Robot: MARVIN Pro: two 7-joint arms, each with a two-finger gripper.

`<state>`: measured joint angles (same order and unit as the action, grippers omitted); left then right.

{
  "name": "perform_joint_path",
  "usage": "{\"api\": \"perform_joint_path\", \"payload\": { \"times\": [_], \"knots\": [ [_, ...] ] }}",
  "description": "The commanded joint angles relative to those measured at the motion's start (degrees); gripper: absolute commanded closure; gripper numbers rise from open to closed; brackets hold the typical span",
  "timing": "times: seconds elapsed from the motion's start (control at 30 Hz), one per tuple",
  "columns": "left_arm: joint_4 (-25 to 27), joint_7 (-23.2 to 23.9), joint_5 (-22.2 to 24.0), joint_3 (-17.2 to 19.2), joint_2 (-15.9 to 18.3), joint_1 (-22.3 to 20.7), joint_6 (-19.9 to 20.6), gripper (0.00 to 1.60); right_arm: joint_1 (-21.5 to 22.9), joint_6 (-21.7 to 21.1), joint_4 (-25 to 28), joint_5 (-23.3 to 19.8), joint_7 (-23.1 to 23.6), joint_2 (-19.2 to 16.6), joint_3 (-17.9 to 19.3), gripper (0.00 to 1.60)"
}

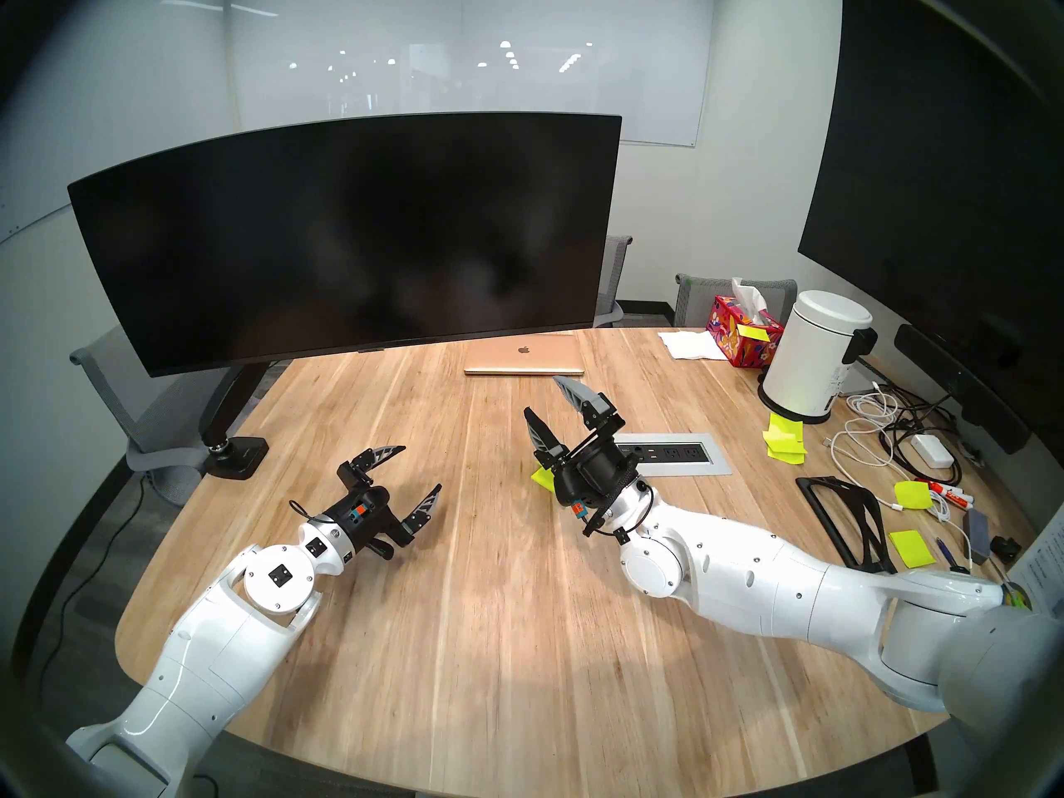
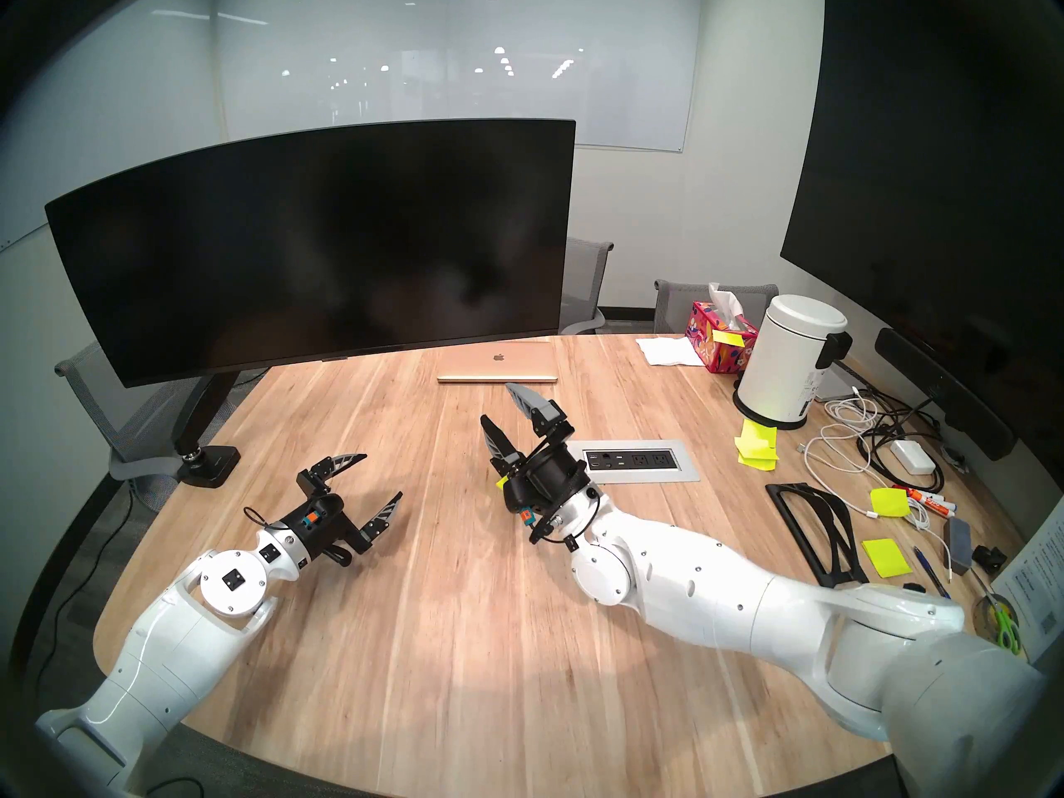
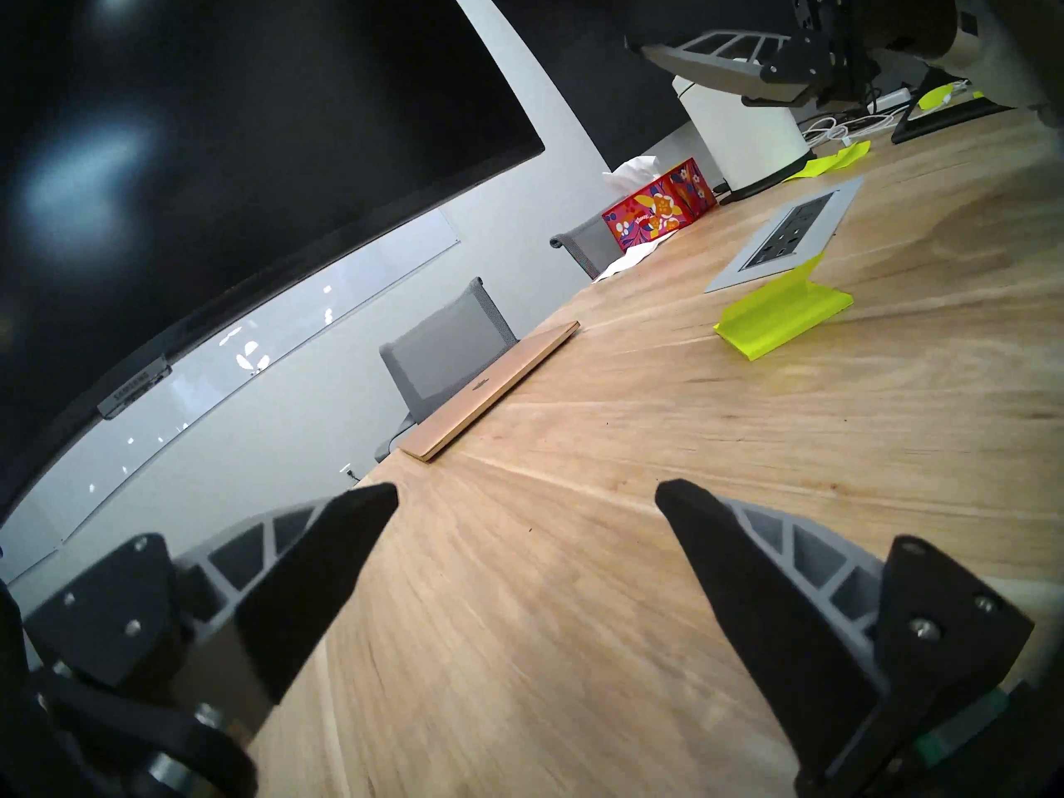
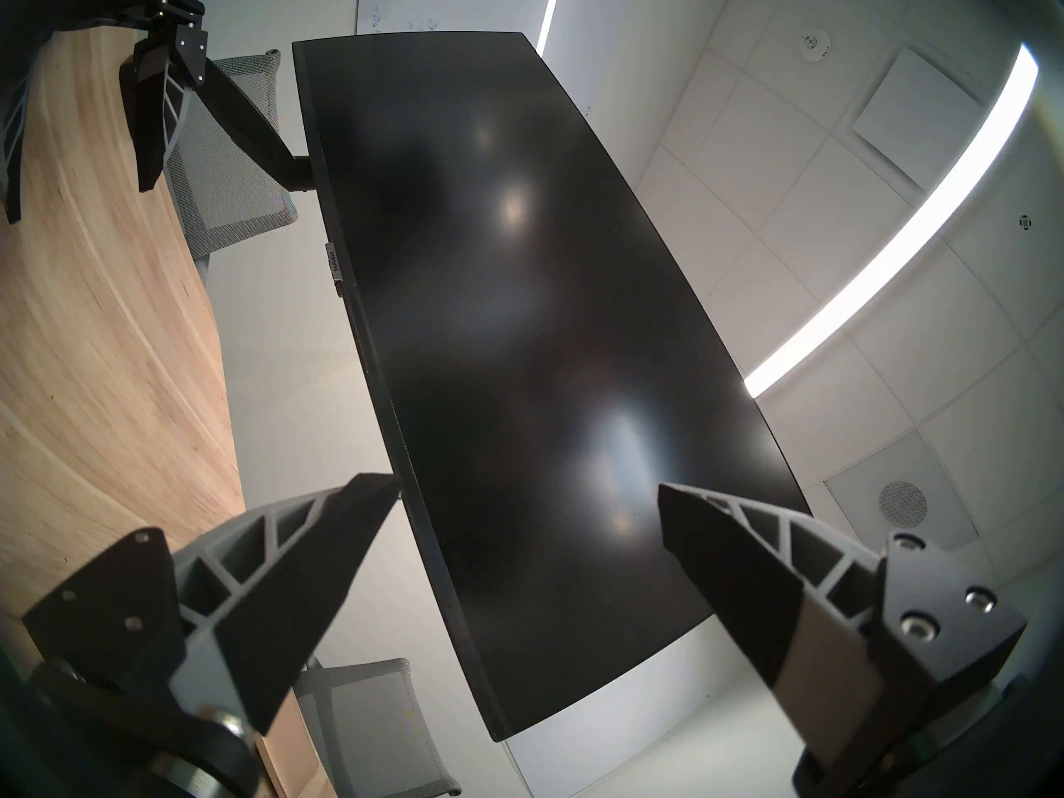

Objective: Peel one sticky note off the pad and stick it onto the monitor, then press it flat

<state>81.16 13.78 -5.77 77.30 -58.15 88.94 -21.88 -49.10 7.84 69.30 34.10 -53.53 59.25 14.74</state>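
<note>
Nothing is peeled yet. My left end effector (image 1: 413, 475) and right end effector (image 1: 547, 402) both gape empty. The pad (image 3: 784, 319) lies mid-tabletop under my right wrist (top sheet curling up); the monitor (image 1: 345, 232) stands far left. Next: pinch that lifted edge.

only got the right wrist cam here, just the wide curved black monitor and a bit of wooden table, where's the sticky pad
Observer: The small neon yellow-green sticky pad lies on the wooden table, beside the grey recessed power outlet panel.
Operator: is my end effector anywhere near it
Observer: In the head view the pad peeks out from under the right end effector, which is open, empty and angled up toward the wide curved black monitor.
Operator: any sheet lifted
Observer: The left wrist view shows one sheet curled up along the pad's edge; it looks attached.
</note>
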Motion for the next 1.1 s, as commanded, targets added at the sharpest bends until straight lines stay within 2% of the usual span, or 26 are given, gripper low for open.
{"api": "perform_joint_path", "payload": {
  "times": [0.0,0.4,0.47,0.5,0.63,0.83,1.07],
  "knots": [
    [0.3,0.0,-0.7,-0.4,-0.7,-3.3,-0.7,0.0,0.6,0.0,0.3,0.1,-0.1,0.0,0.4,0.0],
    [-0.6,-0.9,-0.7,0.5,-1.6,-2.7,-1.1,0.0,0.6,0.0,0.3,0.1,-0.1,0.0,0.4,0.0],
    [-1.1,-1.2,-0.6,0.8,-1.6,-2.7,-1.4,0.0,1.0,1.1,-0.1,0.4,-0.3,0.1,0.1,0.0],
    [-1.2,-1.2,-0.5,0.9,-1.6,-2.6,-1.5,0.0,1.4,3.2,-1.1,1.0,-1.4,0.3,-0.1,0.0],
    [-1.5,-1.3,0.0,1.4,-1.3,-2.0,-1.8,0.0,1.9,1.9,-0.2,1.4,-0.3,-0.3,0.0,0.0],
    [-1.4,-1.0,-0.1,1.4,-1.0,-1.9,-1.6,0.0,2.0,1.7,1.8,1.5,-0.4,-2.2,1.1,0.0],
    [-0.8,-1.3,-0.8,0.5,-1.4,-1.7,-1.2,0.0,0.8,2.1,4.8,1.5,-0.6,-6.7,1.8,0.0]
  ]
}}
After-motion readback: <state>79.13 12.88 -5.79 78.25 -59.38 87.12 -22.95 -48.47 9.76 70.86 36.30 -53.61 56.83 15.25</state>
